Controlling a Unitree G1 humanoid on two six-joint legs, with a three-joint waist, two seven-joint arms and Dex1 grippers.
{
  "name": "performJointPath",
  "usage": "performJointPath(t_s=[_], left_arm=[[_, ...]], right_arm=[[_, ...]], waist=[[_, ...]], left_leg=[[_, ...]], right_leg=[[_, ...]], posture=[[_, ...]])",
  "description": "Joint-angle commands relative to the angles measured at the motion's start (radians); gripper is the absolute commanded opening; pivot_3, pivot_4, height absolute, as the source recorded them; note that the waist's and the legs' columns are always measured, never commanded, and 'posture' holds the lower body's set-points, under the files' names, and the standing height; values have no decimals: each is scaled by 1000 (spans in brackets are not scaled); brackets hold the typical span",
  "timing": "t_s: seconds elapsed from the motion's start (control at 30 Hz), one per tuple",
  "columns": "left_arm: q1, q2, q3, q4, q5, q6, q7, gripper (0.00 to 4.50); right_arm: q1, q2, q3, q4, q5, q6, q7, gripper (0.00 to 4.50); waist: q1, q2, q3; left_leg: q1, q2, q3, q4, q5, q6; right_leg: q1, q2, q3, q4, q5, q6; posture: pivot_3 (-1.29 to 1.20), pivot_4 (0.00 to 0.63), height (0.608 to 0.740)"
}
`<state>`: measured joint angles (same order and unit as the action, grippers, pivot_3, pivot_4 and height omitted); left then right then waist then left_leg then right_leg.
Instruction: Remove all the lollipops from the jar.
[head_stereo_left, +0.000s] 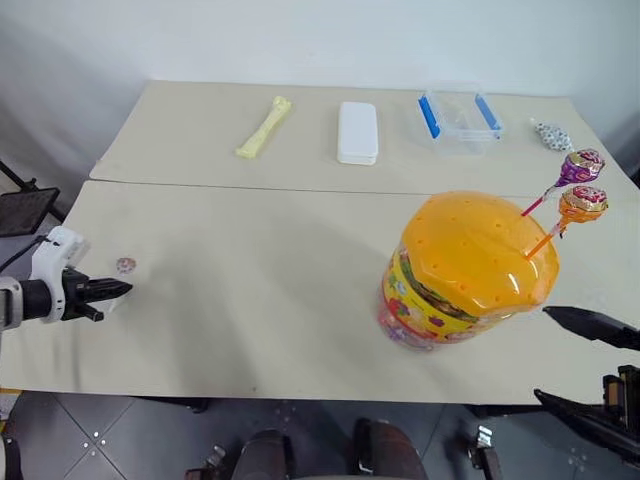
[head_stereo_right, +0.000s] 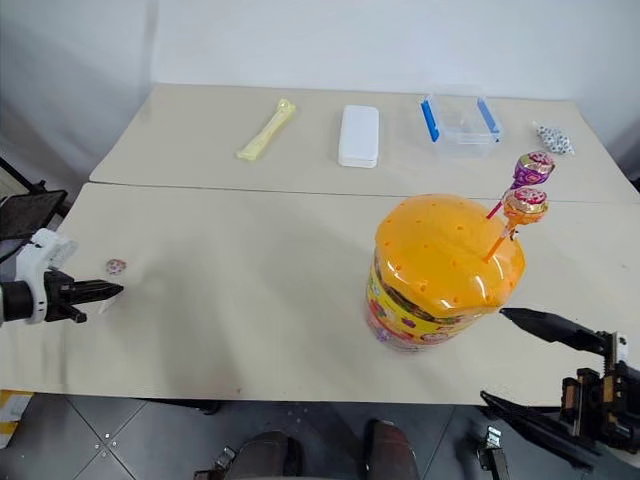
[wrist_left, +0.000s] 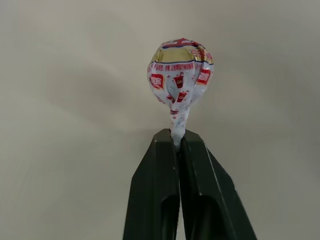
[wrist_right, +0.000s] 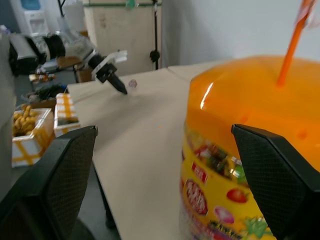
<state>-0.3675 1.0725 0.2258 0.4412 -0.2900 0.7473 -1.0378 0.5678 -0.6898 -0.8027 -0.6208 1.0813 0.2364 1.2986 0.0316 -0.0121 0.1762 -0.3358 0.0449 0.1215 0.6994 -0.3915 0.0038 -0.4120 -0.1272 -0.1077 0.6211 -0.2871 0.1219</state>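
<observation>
I see two beige tables (head_stereo_left: 250, 300) pushed together against a white wall. The jar (head_stereo_left: 465, 270) stands near my right, purple lollipop (head_stereo_left: 583, 165) and orange lollipop (head_stereo_left: 582, 203) poking from its lid. My left gripper (wrist_left: 178, 142) pinches the third lollipop (wrist_left: 180, 72) by its neck over the left edge. Right gripper (wrist_right: 160, 165) gapes beside the jar; its wrist view shows shelving behind.

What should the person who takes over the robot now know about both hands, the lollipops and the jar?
Left hand: shut on the stick of the pink-red lollipop, low over the left side of the table.
Right hand: open, holding nothing, beside the jar.
Done: one lollipop is out of the jar.
Left: the purple lollipop and the orange lollipop stand in holes of the jar's lid. Put down the pink-red one, then pull out these two.
</observation>
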Motion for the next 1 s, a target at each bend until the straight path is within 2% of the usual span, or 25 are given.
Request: performJointPath(t_s=[0.03, 0.17, 0.23, 0.27, 0.33, 0.43, 0.6, 0.7, 0.8, 1.0], left_arm=[[12, 30, -10, -9, -11, 19, -48, 1233], [-31, 23, 19, 35, -13, -71, -63, 2470], [-41, 19, 50, 54, -39, -195, -133, 3098], [-32, 10, 85, 32, -85, -285, -225, 3373], [-20, -8, 143, -24, -173, -373, -365, 3373], [-41, -28, 180, -88, -249, -271, -332, 3373], [-62, -230, 217, -412, -474, -140, -175, 4481], [-47, -333, 170, -592, -594, -75, -140, 4481], [-54, -423, 121, -679, -667, -51, -105, 4481], [-54, -479, 50, -708, -684, -51, -92, 4481]], right_arm=[[-5, 16, -13, 13, -11, -18, 3, 4500], [-11, 42, -31, 56, 3, -1, -47, 4500], [-31, 50, -45, 96, 6, -4, -72, 4500], [-43, 47, -54, 117, 7, -2, -91, 4500], [-36, 10, -69, 145, 13, 51, -119, 4500], [-46, -52, -83, 141, -2, 125, -218, 4500], [-183, -119, -85, 102, 103, 193, -342, 4500], [-279, -181, -89, 68, 191, 248, -459, 4500], [-330, -226, -71, 52, 223, 294, -491, 4500], [-394, -263, -27, 34, 249, 352, -511, 4500]], waist=[[-4, 0, 0], [-4, 1, 0], [-6, 0, -1], [-7, 0, -1], [-7, 0, -1], [-8, 0, -1], [-8, 2, -1], [-8, 1, 0], [-7, 1, 0], [-6, 1, 0]], left_leg=[[0, 0, 0, 0, 0, 0], [0, 0, 1, 0, 0, -1], [0, 0, 1, 0, 0, -1], [0, 0, 2, 0, 0, -1], [0, 0, 3, 0, -1, -1], [0, 1, 4, 0, -2, -1], [0, 1, 2, 1, -2, -1], [0, 1, 0, 3, -2, -1], [0, 1, -1, 3, -2, -1], [-1, 1, 0, 3, -2, -1]], right_leg=[[0, 0, 0, 0, 0, 0], [0, 0, 0, 1, 0, -1], [0, 0, 0, 1, 0, -1], [-1, 0, 0, 1, 0, -1], [-1, 0, 0, 0, 0, -1], [-2, 0, -1, 1, 0, -1], [-2, -1, 1, 0, 0, -1], [-2, -1, 1, 1, 0, 0], [-1, -1, 2, 1, 0, 0], [-1, 0, 2, -1, 0, 0]], posture=[[0, 150, 740], [0, 150, 740], [0, 150, 740], [0, 150, 740], [0, 150, 740], [0, 150, 740], [0, 150, 740], [0, 150, 740], [0, 150, 740], [0, 150, 740]])
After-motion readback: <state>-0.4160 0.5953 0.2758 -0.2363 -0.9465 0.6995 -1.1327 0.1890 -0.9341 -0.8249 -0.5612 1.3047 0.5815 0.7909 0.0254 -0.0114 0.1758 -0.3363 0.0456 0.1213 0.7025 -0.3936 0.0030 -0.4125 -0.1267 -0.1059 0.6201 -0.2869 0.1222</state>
